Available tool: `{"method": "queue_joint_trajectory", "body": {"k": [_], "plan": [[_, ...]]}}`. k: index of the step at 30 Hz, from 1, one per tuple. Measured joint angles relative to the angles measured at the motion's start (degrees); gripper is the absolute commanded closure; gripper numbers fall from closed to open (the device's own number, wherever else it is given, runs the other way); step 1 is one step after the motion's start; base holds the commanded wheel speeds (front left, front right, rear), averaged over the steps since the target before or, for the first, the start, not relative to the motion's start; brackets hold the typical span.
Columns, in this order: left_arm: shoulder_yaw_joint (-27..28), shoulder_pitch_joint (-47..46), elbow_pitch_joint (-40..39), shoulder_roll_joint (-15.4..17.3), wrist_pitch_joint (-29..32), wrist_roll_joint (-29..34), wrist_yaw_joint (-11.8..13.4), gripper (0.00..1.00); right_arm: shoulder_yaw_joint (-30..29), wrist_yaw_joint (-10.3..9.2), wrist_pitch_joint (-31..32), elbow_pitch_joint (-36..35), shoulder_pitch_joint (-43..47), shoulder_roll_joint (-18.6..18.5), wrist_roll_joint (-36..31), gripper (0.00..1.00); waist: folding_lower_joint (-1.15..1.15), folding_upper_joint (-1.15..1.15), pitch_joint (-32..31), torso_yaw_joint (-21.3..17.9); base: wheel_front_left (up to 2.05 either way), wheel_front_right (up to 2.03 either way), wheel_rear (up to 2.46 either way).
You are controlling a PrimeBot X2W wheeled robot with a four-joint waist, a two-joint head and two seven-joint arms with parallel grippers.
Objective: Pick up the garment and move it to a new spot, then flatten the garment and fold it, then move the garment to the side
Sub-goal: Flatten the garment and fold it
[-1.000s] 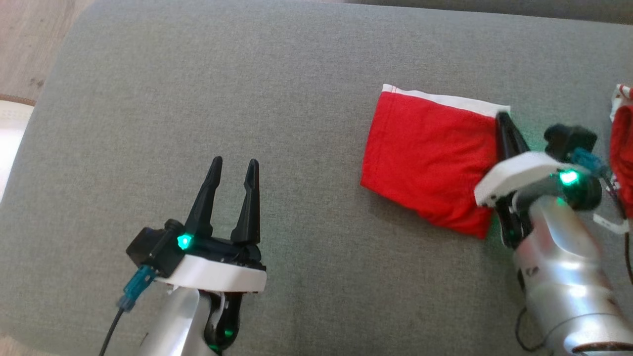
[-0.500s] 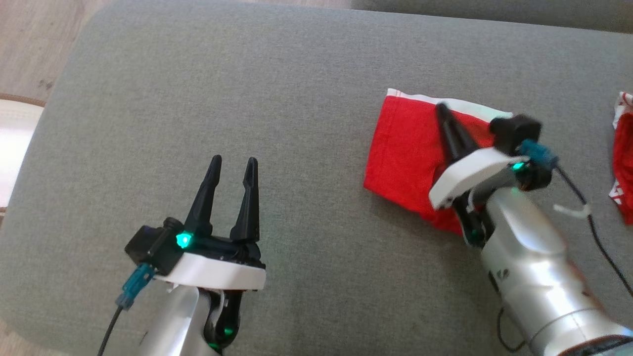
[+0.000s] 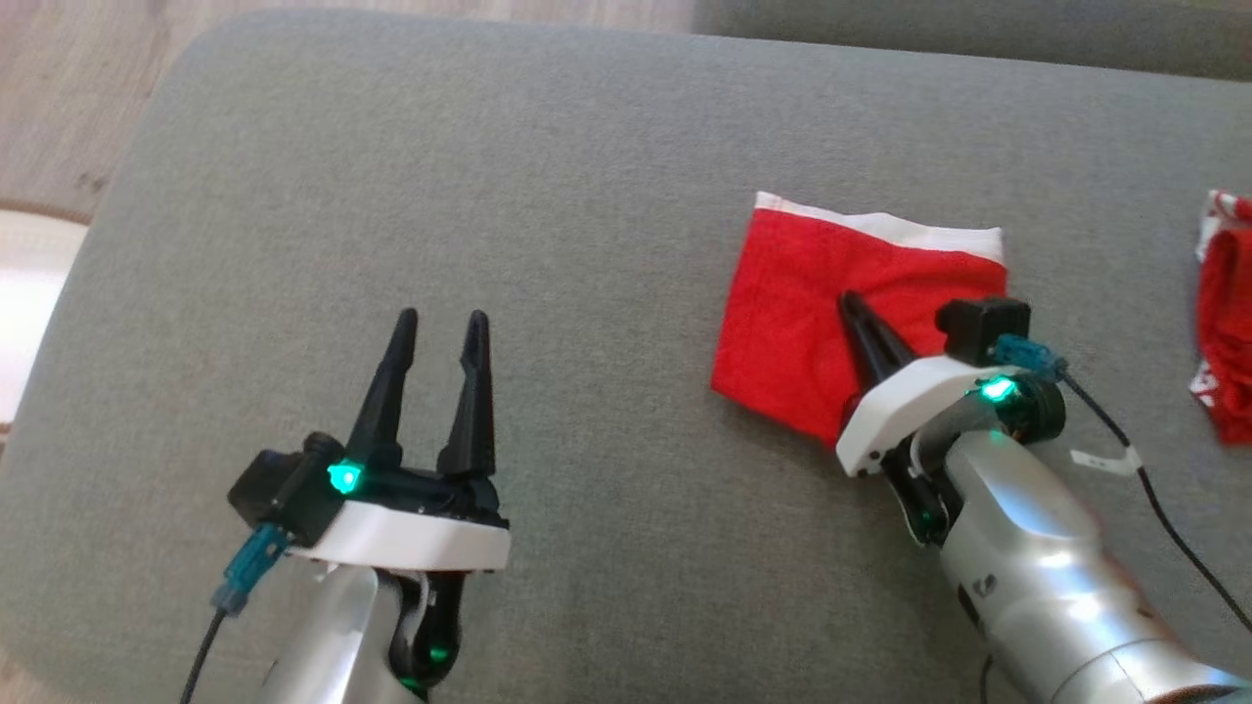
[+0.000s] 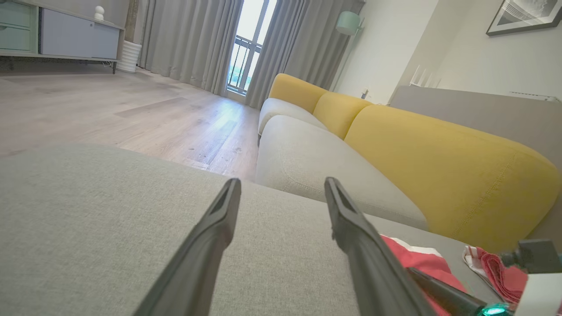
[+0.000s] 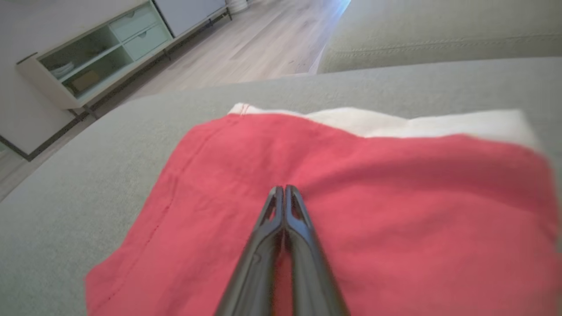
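bright even daylight, window glare, soft shadows, blurred red cloth edges, wide-angle bending

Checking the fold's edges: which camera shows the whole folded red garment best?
The head view: the folded red garment lies nearly whole, only one corner behind the right hand. The right wrist view shows it close but cropped; the left wrist view catches a sliver.
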Motion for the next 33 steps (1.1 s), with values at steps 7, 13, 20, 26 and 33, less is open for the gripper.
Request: {"method": "queue_joint_trajectory", "body": {"k": [7,13,20,26,33], "plan": [[1.8,1.0,-1.6,0.0,0.0,0.6,0.0,0.00,-8.5,0.00,-1.0,-7.8,-0.5,0.0,-3.3,1.00,0.00,0.00,-1.7,-3.8,0.00,0.00,0.00],[2.5,1.1,-2.5,0.0,0.0,0.7,0.0,0.00,-18.9,0.00,-1.2,-21.2,5.9,0.1,-10.3,1.00,0.00,0.00,-3.0,-7.5,0.00,0.00,0.00],[3.9,1.2,-2.9,0.0,0.0,2.1,0.0,0.00,-24.3,0.00,-1.2,-29.9,17.2,0.1,-11.6,1.00,0.00,0.00,-4.4,-10.5,0.00,0.00,0.00],[4.0,3.2,-3.0,0.0,0.0,2.1,0.0,0.00,-24.5,0.00,-1.2,-34.8,24.3,0.7,-10.5,1.00,-0.01,0.00,-6.1,-12.6,0.00,0.00,0.00],[4.0,4.7,-2.3,0.0,0.0,2.1,0.0,0.00,-24.2,0.00,-1.2,-37.3,26.5,0.9,-9.7,0.00,-0.01,0.00,-7.5,-13.5,0.00,0.00,0.00]]}}
